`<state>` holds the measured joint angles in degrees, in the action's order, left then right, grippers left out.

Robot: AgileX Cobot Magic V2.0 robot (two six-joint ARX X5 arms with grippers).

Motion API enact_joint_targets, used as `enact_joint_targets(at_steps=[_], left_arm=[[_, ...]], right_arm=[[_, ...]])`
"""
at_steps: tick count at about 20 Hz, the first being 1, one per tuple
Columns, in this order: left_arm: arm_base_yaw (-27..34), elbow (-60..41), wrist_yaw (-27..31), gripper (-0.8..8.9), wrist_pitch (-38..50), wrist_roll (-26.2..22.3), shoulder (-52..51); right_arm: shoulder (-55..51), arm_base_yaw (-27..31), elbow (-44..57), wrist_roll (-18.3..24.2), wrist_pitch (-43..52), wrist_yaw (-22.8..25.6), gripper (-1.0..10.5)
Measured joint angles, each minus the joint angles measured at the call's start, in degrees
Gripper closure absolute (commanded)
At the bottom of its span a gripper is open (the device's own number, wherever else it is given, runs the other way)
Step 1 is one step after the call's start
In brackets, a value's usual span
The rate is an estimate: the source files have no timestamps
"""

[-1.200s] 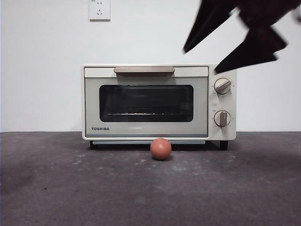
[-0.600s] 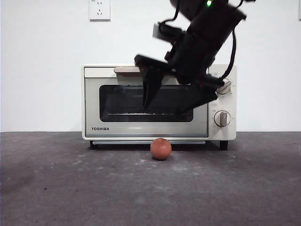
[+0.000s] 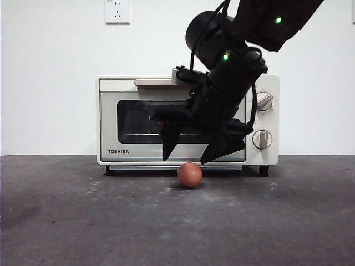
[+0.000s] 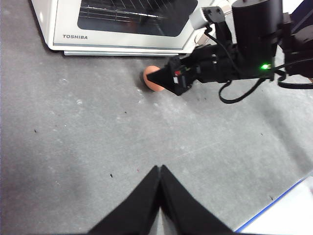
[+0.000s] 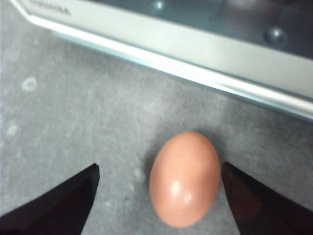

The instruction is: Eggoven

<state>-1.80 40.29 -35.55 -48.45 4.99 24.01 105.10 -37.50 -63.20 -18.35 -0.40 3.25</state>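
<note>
A small reddish-brown egg (image 3: 189, 175) lies on the dark grey table just in front of the cream TOSHIBA toaster oven (image 3: 122, 119), whose dark glass door is shut. My right gripper (image 3: 188, 155) hangs open directly above the egg, its two black jaws spread to either side. In the right wrist view the egg (image 5: 185, 177) lies between the open jaws of that gripper (image 5: 159, 188). My left gripper (image 4: 160, 172) is shut and empty, well back from the oven (image 4: 66, 24); its view shows the egg (image 4: 153, 78) partly hidden behind the right gripper (image 4: 164, 79).
A white wall with a power socket (image 3: 117, 11) stands behind the oven. The oven's two round knobs (image 3: 262, 120) are on its right side. A white sheet with a blue edge (image 4: 288, 210) lies near the left arm.
The right arm came down from the upper right, crossed in front of the oven door and lowered its open gripper to just above the egg. The egg and oven have not moved.
</note>
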Motion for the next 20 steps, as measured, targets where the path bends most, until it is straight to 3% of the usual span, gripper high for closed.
enact_joint_targets(at_steps=[4,12,20], left_arm=[[-0.39,0.00,0.00,8.06,-0.02,0.00,0.00],[-1.11,0.00,-0.02,8.06,0.00,0.00,0.00],[-1.11,0.00,-0.02,8.06,0.00,0.00,0.00]], right_arm=[[3.19,0.11,-0.04,-0.15,0.94,2.82,5.5],[5.57,1.25,-0.09,-0.20,4.15,2.78,5.5],[6.05,1.64,-0.09,-0.85,5.22,2.27,6.8]])
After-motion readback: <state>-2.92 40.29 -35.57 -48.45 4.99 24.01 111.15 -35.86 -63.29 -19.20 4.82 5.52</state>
